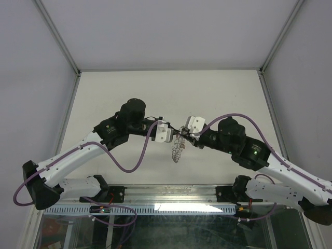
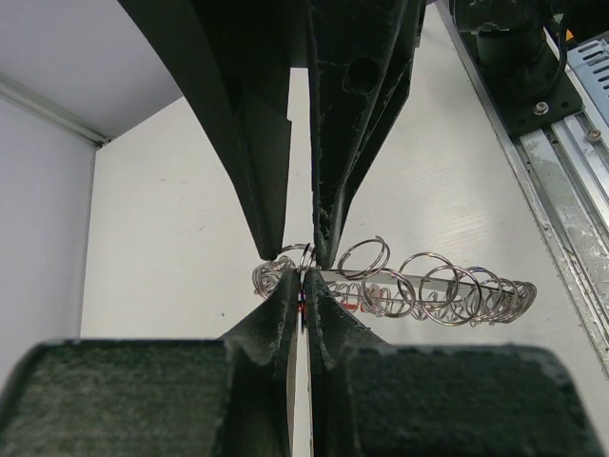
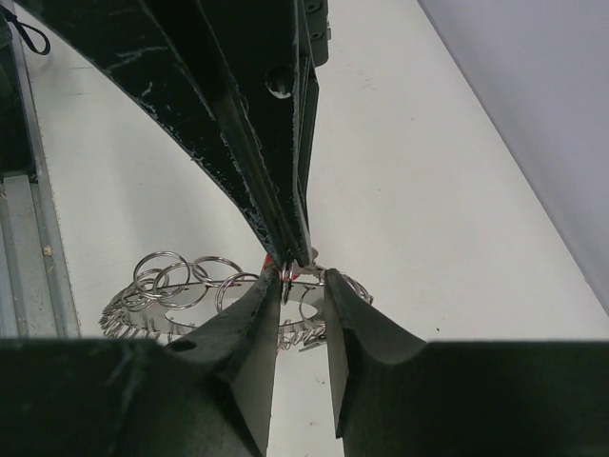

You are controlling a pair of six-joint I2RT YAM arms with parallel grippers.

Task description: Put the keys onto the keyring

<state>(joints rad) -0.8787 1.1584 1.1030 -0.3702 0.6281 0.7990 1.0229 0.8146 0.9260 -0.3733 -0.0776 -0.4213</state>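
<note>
Both grippers meet above the middle of the table. My left gripper [image 1: 173,133] [image 2: 303,286] is shut on the keys, whose red tag shows as a thin sliver [image 2: 303,307] between its pads. The tag's small split ring [image 2: 304,255] sticks out at the tips. The keyring [image 1: 178,149] [image 2: 438,290] [image 3: 171,286], a thin wire ring strung with many silver rings and keys, hangs off the table. My right gripper [image 1: 185,133] [image 3: 304,281] has its jaws a small way apart, with the keyring's wire between them. The split ring [image 3: 285,283] touches its left finger.
The white table [image 1: 218,98] lies below, with white walls on three sides. A metal rail [image 1: 171,194] with the arm bases runs along the near edge. Purple cables loop from both arms.
</note>
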